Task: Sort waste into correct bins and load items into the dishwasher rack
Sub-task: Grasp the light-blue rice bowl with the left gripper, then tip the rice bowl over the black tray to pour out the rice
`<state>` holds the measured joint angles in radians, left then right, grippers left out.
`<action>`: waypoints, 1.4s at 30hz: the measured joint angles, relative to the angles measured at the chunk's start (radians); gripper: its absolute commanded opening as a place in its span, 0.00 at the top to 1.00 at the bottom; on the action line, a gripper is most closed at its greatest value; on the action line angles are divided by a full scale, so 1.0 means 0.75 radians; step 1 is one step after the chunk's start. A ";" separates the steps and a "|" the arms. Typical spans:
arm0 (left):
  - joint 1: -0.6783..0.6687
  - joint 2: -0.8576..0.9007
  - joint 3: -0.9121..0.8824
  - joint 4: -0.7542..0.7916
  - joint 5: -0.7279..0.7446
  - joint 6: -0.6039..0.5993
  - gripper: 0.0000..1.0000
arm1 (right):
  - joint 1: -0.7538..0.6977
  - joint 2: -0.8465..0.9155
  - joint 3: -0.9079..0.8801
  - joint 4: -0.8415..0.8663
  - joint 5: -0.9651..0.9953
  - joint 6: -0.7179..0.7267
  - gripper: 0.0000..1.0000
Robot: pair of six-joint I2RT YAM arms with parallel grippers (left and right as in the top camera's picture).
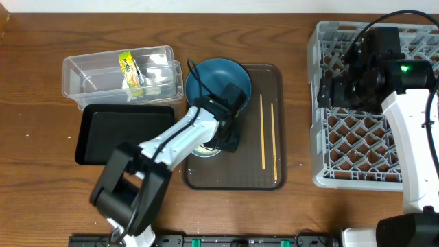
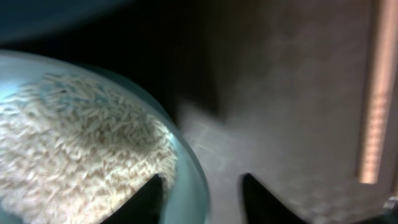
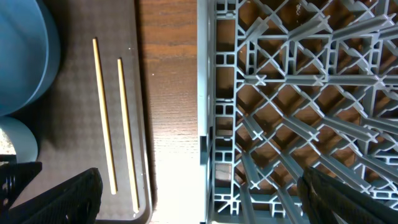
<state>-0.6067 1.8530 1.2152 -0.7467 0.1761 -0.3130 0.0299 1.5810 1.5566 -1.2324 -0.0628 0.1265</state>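
The pale blue bowl (image 1: 204, 151) stands on the brown tray, mostly hidden under my left arm. In the left wrist view it holds white rice grains (image 2: 74, 137). My left gripper (image 1: 227, 140) (image 2: 202, 177) is closing and straddles the bowl's pale blue rim (image 2: 189, 165), one finger over the rice, the other outside. The blue plate (image 1: 218, 79) (image 3: 22, 56) lies at the tray's far end. Two chopsticks (image 1: 267, 134) (image 3: 115, 112) lie along its right side. My right gripper (image 1: 322, 91) (image 3: 199, 177) is wide open and empty over the left edge of the dishwasher rack (image 1: 374, 147) (image 3: 298, 93). No cups show.
The clear tub (image 1: 89, 74) at the back left holds the yellow-green wrapper (image 1: 129, 68) and white tissue (image 1: 158, 77). The black tray (image 1: 123, 134) lies in front of it. The brown serving tray (image 1: 236, 180) (image 3: 71, 93) sits mid-table, with a strip of bare wood between it and the rack.
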 measured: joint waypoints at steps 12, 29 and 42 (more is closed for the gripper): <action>-0.002 0.011 -0.010 -0.015 -0.036 -0.006 0.94 | 0.001 0.000 0.000 -0.018 0.005 0.000 0.01; 0.187 -0.482 -0.002 -0.288 0.003 0.050 0.94 | 0.001 0.000 0.000 -0.027 0.011 -0.007 0.01; 1.044 -0.505 -0.026 -0.286 0.722 0.404 0.94 | 0.001 0.000 0.000 -0.048 0.013 -0.017 0.01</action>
<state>0.1761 1.4742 1.1957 -0.9611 0.7177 -0.0097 0.0303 1.5810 1.5566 -1.2682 -0.0532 0.1139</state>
